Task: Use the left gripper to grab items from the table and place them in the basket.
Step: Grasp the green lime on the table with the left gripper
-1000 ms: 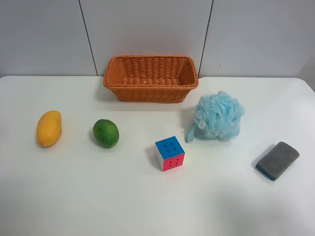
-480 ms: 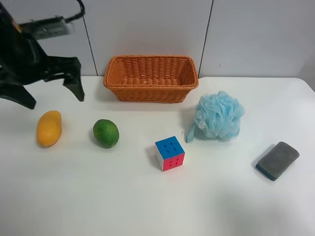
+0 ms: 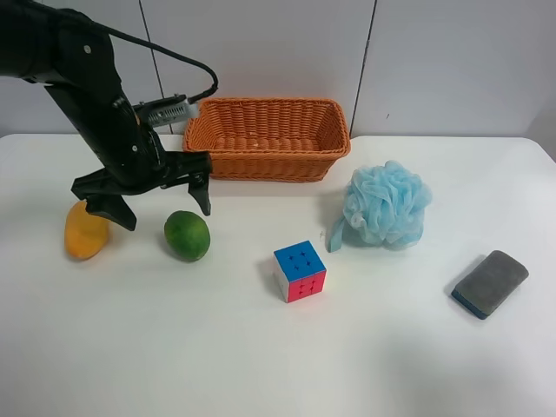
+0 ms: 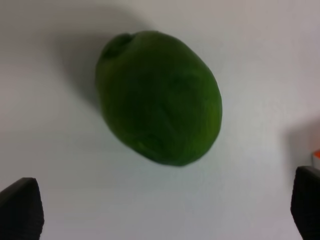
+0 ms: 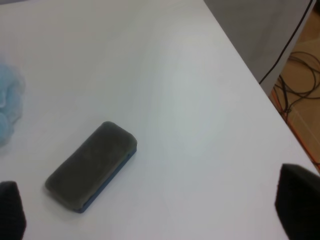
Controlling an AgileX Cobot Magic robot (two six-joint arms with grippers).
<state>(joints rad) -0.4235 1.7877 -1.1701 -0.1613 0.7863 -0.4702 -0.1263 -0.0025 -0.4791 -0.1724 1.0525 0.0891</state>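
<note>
While your left gripper (image 3: pixel 165 209) hangs spread wide and empty just above the green fruit (image 3: pixel 187 235), the mango (image 3: pixel 82 236) lies near. Farther out, the puzzle cube (image 3: pixel 300 270), bath pouf (image 3: pixel 387 204) and sponge (image 3: pixel 490 282) dot the table (image 3: pixel 261 365). The basket (image 3: pixel 265 161) holds nothing, so all five await you.

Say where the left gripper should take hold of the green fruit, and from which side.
Grip the green fruit across its short axis at the middle, coming straight down from above. It lies loose on the table with bare space around, and its oval body tapers toward both ends, where a grip would likely slip.
</note>
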